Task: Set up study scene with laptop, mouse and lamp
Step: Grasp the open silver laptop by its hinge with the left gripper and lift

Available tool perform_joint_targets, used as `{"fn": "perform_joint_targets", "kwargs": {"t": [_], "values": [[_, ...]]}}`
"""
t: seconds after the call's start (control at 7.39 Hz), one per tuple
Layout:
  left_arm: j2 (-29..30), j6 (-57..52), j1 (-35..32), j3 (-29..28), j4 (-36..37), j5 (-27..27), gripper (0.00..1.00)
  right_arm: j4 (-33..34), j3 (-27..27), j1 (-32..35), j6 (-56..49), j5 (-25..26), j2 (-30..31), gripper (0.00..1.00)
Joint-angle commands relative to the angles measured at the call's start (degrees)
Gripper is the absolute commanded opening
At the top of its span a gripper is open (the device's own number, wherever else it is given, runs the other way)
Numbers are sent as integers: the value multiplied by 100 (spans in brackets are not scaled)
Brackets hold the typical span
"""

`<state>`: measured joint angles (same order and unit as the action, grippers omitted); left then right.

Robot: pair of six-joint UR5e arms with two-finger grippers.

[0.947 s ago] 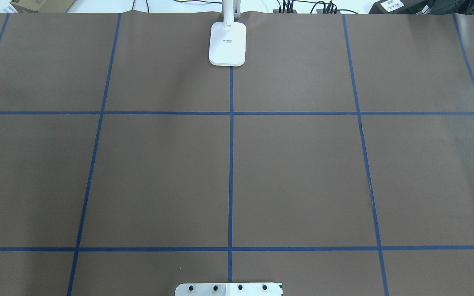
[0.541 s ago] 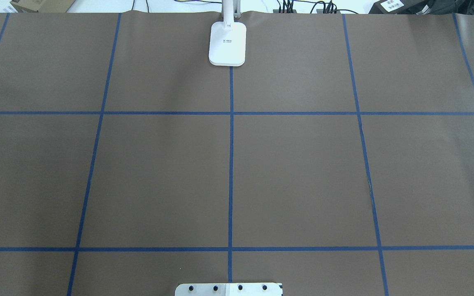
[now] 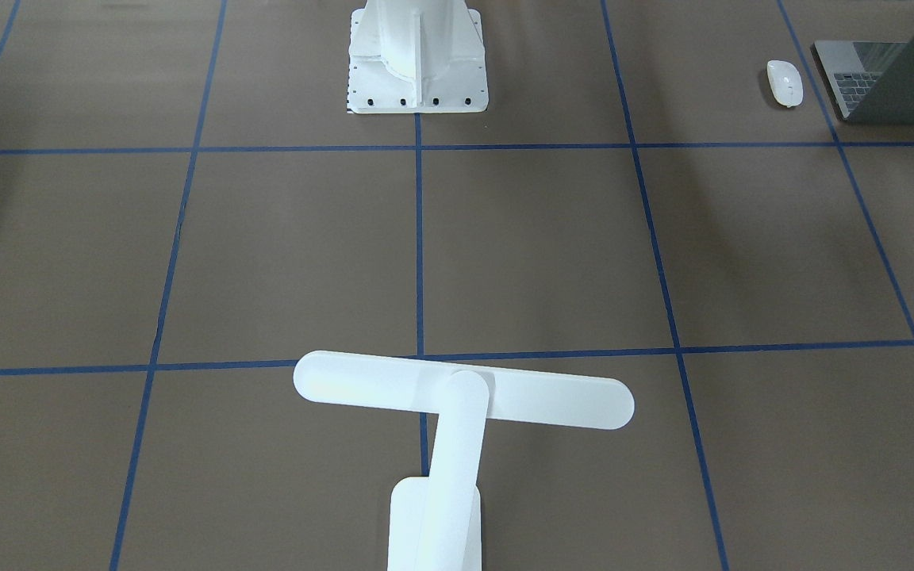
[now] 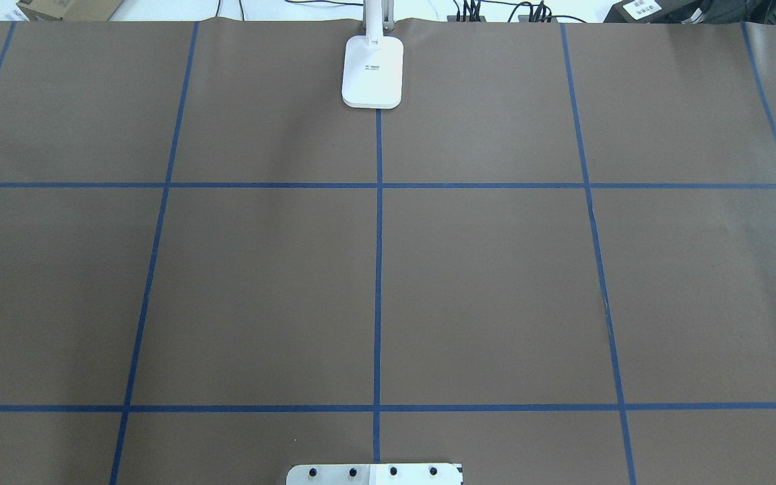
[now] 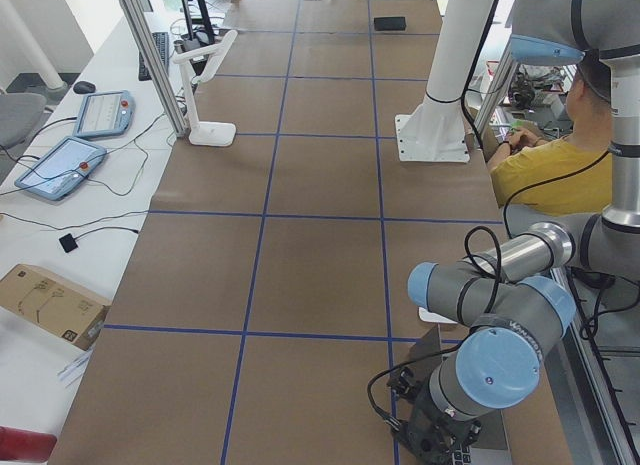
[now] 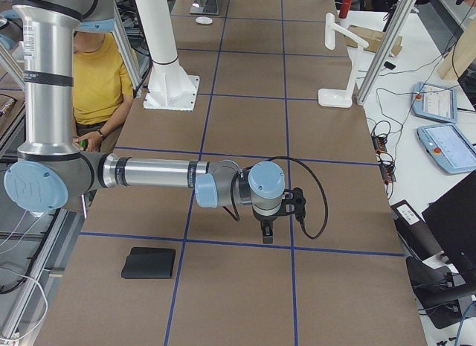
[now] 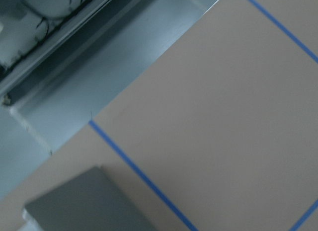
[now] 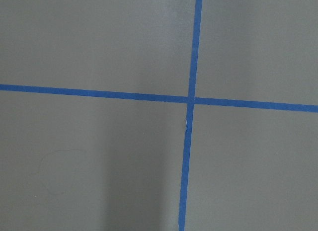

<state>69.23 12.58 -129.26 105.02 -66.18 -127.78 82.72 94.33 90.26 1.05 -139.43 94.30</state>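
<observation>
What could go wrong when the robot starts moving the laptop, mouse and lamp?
1. The mouse lies close beside the open laptop; sliding the laptop could knock it away.
2. The laptop seems to sit near the edge of the table, so a bad push might send it off.
3. The lamp has a long overhanging head; a careless sweep may hit it.

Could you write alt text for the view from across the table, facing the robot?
A white T-shaped lamp stands at bottom centre on a brown table gridded with blue tape. A white pedestal is at top centre; a white mouse lies beside an open grey laptop, top right.
</observation>
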Motion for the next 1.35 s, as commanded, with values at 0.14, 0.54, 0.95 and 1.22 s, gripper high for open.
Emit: {"fn": "perform_joint_targets", "kwargs": {"t": [0.14, 0.54, 0.95, 1.22], "values": [[-855, 921, -767, 800, 817, 8, 99, -1, -3, 0, 0, 3, 1, 100], [-1078, 1587, -767, 582, 494, 175, 95, -1, -3, 0, 0, 3, 1, 100], [-1069, 2203, -758, 37, -658, 175, 95, -1, -12, 0, 0, -5, 1, 100], [-1104, 2222, -758, -60, -738, 184, 91, -1, -20, -9, 0, 3, 1, 100]]}}
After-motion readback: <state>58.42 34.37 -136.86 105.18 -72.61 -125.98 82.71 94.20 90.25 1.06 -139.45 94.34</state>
